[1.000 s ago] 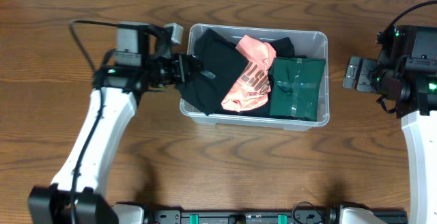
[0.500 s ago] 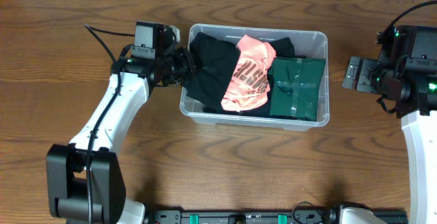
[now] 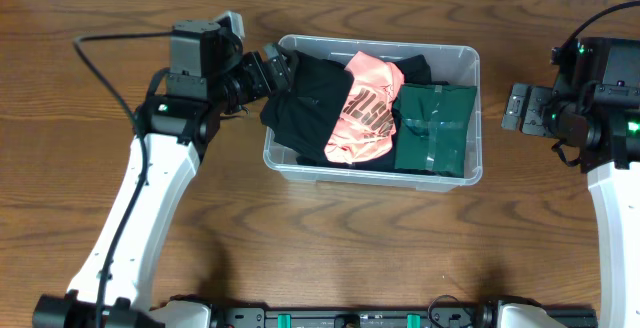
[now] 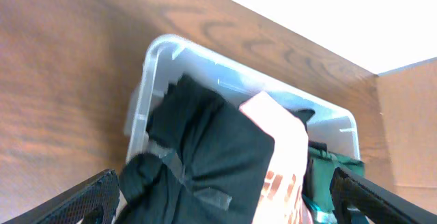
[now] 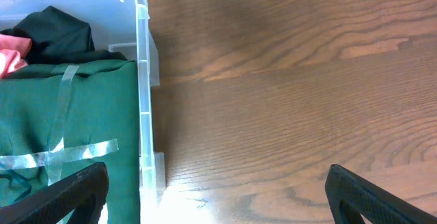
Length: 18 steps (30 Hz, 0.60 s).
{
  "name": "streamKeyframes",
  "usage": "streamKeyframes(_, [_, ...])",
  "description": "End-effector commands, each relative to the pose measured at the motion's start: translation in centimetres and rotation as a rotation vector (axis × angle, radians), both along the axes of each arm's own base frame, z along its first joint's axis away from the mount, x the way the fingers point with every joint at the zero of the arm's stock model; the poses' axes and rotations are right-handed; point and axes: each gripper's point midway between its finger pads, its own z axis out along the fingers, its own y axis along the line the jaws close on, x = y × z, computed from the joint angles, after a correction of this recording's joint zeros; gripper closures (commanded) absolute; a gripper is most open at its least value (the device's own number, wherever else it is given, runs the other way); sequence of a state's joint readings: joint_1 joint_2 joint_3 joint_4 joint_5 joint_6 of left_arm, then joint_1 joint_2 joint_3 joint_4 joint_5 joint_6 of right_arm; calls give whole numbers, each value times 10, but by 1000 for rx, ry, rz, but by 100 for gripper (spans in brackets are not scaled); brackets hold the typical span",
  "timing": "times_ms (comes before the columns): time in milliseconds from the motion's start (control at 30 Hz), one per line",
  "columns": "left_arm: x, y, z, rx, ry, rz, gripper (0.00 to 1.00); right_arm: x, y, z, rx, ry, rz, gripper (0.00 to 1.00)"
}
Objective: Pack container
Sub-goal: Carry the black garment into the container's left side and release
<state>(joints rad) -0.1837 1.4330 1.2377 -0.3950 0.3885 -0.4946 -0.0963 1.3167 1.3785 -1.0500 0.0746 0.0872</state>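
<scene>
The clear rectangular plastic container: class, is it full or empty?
Nearly full: the clear plastic container holds a black garment, a pink printed garment and a taped green bundle.

One clear container (image 3: pixel 375 41) sits on one wooden table (image 3: pixel 330 248). Inside it lie three folded cloth bundles: one black bundle (image 3: pixel 305 108) at the left, one pink bundle (image 3: pixel 365 118) in the middle and one green bundle (image 3: pixel 435 128) at the right. A further bit of black cloth (image 3: pixel 417 68) shows at the far wall; whether it is a fourth piece cannot be told. There are two grippers: the left gripper (image 3: pixel 283 68) and the right gripper (image 3: pixel 512 108).
</scene>
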Motion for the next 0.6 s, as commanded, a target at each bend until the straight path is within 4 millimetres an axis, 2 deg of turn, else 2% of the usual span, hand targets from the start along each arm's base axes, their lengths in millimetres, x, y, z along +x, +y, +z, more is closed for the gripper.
streamKeyframes(0, [4,-4,-13,125,-23,-42,2,1,1,0,12,-2,10,1])
streamKeyframes(100, [2,-18,-39,184,22,-102,2,1,2,0,16,-2,13,1])
streamKeyframes(200, [3,-23,-71,230,99,-111,2,1,2,0,15,-2,13,1])
streamKeyframes(333, [0,-28,-124,263,237,-123,2,0,2,0,16,-1,13,1])
streamKeyframes(433, [-10,-40,-158,247,340,-176,2,0,2,0,16,-1,13,1])
streamKeyframes(500, [-14,-43,-168,249,370,-189,2,0,2,-1,16,0,13,1])
streamKeyframes(567, [-13,-44,-166,251,361,-190,2,0,2,-1,16,2,13,1])
